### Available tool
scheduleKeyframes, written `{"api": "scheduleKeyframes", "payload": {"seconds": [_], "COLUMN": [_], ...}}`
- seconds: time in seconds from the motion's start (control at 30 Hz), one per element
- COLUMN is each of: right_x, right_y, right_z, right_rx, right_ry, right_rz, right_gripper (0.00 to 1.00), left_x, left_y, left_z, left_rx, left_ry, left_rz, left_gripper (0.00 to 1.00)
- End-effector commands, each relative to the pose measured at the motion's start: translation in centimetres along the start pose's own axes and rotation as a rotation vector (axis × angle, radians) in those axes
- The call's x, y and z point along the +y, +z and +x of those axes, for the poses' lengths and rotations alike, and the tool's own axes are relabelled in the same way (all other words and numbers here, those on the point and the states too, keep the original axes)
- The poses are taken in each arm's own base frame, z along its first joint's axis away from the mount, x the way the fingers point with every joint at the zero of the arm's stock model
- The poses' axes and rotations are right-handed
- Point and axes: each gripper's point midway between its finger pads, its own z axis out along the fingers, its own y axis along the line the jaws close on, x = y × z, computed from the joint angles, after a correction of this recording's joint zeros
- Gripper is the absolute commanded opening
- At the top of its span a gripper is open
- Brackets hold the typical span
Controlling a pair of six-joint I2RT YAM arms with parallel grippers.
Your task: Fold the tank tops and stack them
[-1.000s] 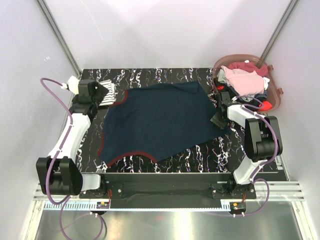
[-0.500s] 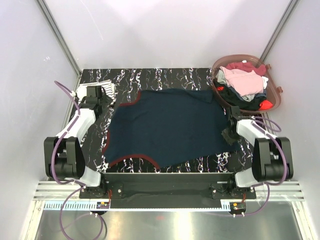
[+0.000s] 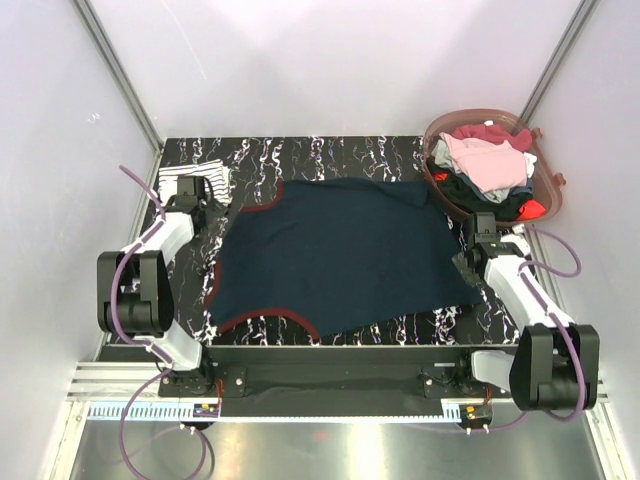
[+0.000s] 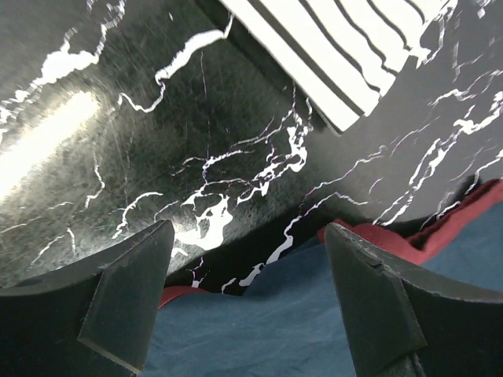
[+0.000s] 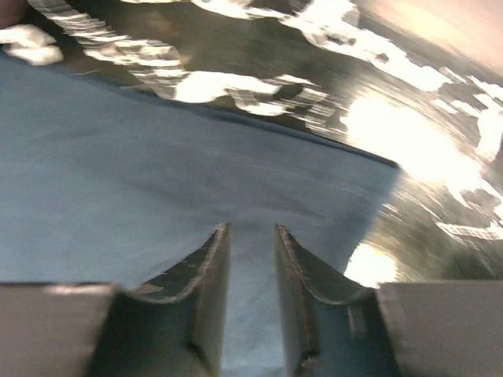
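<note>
The dark navy tank top (image 3: 340,255) with dark red trim lies spread flat across the middle of the table. The white striped tank top (image 3: 195,181) lies folded at the far left corner. My left gripper (image 3: 205,207) is open and empty, low over the navy top's red-trimmed left edge (image 4: 369,236). The striped top shows beyond it in the left wrist view (image 4: 354,55). My right gripper (image 3: 467,262) is at the navy top's right edge. Its jaws (image 5: 251,229) stand nearly together, with nothing between them.
A brown basket (image 3: 553,195) with several pink, black and red clothes stands at the far right corner, just behind my right gripper. The table (image 3: 330,150) is black marble-patterned. White walls enclose the sides and back.
My right gripper moved to the right and rose a little. The navy top was drawn nearer and flatter, its right side smoothed. My left gripper moved down from the striped top to the navy top's edge.
</note>
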Motion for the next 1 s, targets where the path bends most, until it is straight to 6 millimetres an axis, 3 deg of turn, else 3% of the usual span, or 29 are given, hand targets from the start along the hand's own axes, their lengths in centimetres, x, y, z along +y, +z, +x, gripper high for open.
{"api": "scheduleKeyframes", "payload": {"seconds": [0.0,0.13,0.2,0.27,0.3,0.33,0.4,0.43,0.5,0.53,0.77,0.9,0.97], "right_x": [7.1,11.9,14.4,16.3,17.1,18.7,20.0,21.4,22.1,23.1,23.3,22.8,22.4], "right_y": [-3.7,-7.2,-8.7,-9.1,-9.4,-10.8,-10.1,-11.2,-10.1,-11.0,-7.6,-5.7,-4.5], "right_z": [-3.8,-2.0,0.6,2.6,3.6,5.2,8.5,9.8,12.8,13.8,20.4,22.6,23.4], "right_rx": [-0.111,-0.049,0.007,0.040,0.053,0.068,0.168,0.190,0.252,0.260,0.424,0.488,0.511], "right_ry": [-0.153,-0.304,-0.425,-0.526,-0.565,-0.609,-0.686,-0.713,-0.776,-0.802,-0.889,-0.911,-0.915], "right_rz": [-0.329,-0.635,-0.749,-0.773,-0.791,-0.838,-0.869,-0.908,-0.896,-0.921,-0.885,-0.861,-0.829], "right_gripper": [0.40,0.57,0.64,0.64,0.64,0.64,0.63,0.63,0.61,0.60,0.55,0.49,0.48], "left_x": [-1.7,-0.7,-0.5,0.5,-0.1,0.6,0.9,1.4,1.4,1.6,2.0,1.9,1.1], "left_y": [0.2,1.2,1.5,1.7,1.6,1.5,1.4,1.4,1.3,1.4,0.8,0.1,-0.5], "left_z": [-0.4,1.8,2.4,3.4,3.5,4.2,4.4,4.8,5.1,5.4,7.4,6.9,6.1], "left_rx": [-0.005,0.061,0.088,0.111,0.109,0.118,0.113,0.118,0.133,0.146,0.223,0.185,0.142], "left_ry": [-0.011,-0.016,-0.016,-0.024,-0.024,-0.023,-0.021,-0.019,-0.011,-0.007,-0.017,-0.025,-0.015], "left_rz": [0.076,0.085,0.101,0.103,0.147,0.150,0.160,0.154,0.167,0.169,0.235,0.265,0.307], "left_gripper": [0.82,0.82,0.82,0.82,0.83,0.83,0.83,0.84,0.84,0.84,0.81,0.79,0.74]}}
